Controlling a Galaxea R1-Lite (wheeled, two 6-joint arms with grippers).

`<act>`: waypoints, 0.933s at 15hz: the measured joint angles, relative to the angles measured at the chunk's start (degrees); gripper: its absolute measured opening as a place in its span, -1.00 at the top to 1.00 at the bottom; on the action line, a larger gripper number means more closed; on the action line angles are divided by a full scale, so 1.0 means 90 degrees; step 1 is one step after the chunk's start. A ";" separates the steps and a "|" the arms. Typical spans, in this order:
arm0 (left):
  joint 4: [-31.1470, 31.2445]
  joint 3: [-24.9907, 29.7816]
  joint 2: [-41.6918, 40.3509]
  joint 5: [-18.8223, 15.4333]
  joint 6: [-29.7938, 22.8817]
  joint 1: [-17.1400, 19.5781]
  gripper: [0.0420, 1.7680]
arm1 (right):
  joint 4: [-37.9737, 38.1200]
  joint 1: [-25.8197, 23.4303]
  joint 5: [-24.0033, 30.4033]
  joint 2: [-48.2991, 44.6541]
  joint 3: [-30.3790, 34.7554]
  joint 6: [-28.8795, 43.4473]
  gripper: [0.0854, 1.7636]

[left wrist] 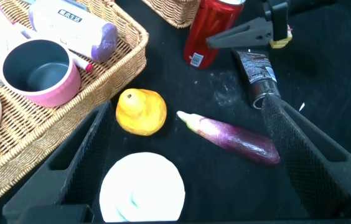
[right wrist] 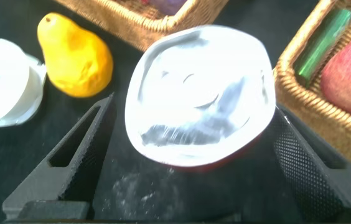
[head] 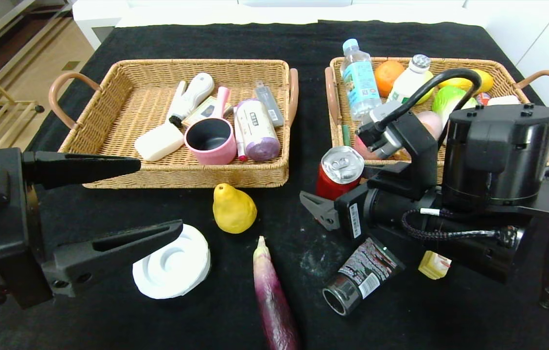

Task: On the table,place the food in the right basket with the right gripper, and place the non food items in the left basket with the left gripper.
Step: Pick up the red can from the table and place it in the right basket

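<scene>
Eggplant (head: 274, 296), tube (head: 359, 277), disc (head: 172, 265), carton (head: 433, 265) and pear (head: 233, 209) lie unsorted near the worktop's (head: 235, 39) front edge, while the right claw (right wrist: 188, 186), spread apart, straddles the can (head: 340, 170); the left claw (head: 109, 204) gapes above the disc.

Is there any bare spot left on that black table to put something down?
Yes: the table is bare in front of the white disc, and between the eggplant and black tube. The strip between the baskets is narrow. It's crowded around the red can, where the right gripper sits.
</scene>
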 joint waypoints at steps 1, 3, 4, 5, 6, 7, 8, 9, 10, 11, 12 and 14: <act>0.0003 0.0000 0.0000 0.0000 0.0000 0.0000 -0.94 | 0.0000 -0.0018 -0.0005 0.0034 -0.0047 0.0003 -0.94; 0.0000 -0.0003 -0.0003 0.0000 0.0000 0.0000 -0.94 | -0.0016 -0.0030 -0.0012 0.0088 -0.0103 0.0004 -0.94; 0.0000 -0.0003 -0.0003 0.0000 0.0000 0.0000 -0.94 | -0.0080 -0.0034 -0.0015 0.0119 -0.0119 0.0009 -0.94; 0.0000 0.0000 -0.0003 0.0003 0.0000 0.0000 -0.94 | -0.0200 -0.0045 -0.0015 0.0156 -0.0130 0.0015 -0.94; 0.0000 0.0001 -0.0003 0.0000 0.0000 0.0000 -0.94 | -0.0280 -0.0058 -0.0003 0.0192 -0.0134 0.0019 -0.94; 0.0000 0.0004 -0.0003 -0.0007 0.0001 0.0000 -0.94 | -0.0341 -0.0076 -0.0003 0.0229 -0.0137 0.0019 -0.94; 0.0000 0.0007 -0.0003 -0.0007 0.0000 0.0000 -0.94 | -0.0362 -0.0081 -0.0005 0.0255 -0.0140 0.0024 -0.94; 0.0000 0.0007 -0.0003 -0.0009 0.0000 0.0000 -0.94 | -0.0366 -0.0091 -0.0005 0.0272 -0.0141 0.0022 -0.94; 0.0000 0.0007 -0.0003 -0.0009 0.0000 0.0000 -0.94 | -0.0368 -0.0107 -0.0005 0.0284 -0.0156 0.0022 -0.94; 0.0000 0.0009 -0.0003 -0.0009 0.0000 0.0000 -0.94 | -0.0374 -0.0112 -0.0008 0.0291 -0.0168 0.0024 -0.94; 0.0007 0.0012 -0.0003 -0.0012 0.0000 0.0000 -0.94 | -0.0374 -0.0112 -0.0005 0.0298 -0.0188 0.0028 -0.94; 0.0007 0.0014 -0.0003 -0.0015 0.0000 0.0000 -0.94 | -0.0374 -0.0116 -0.0005 0.0313 -0.0211 0.0034 -0.94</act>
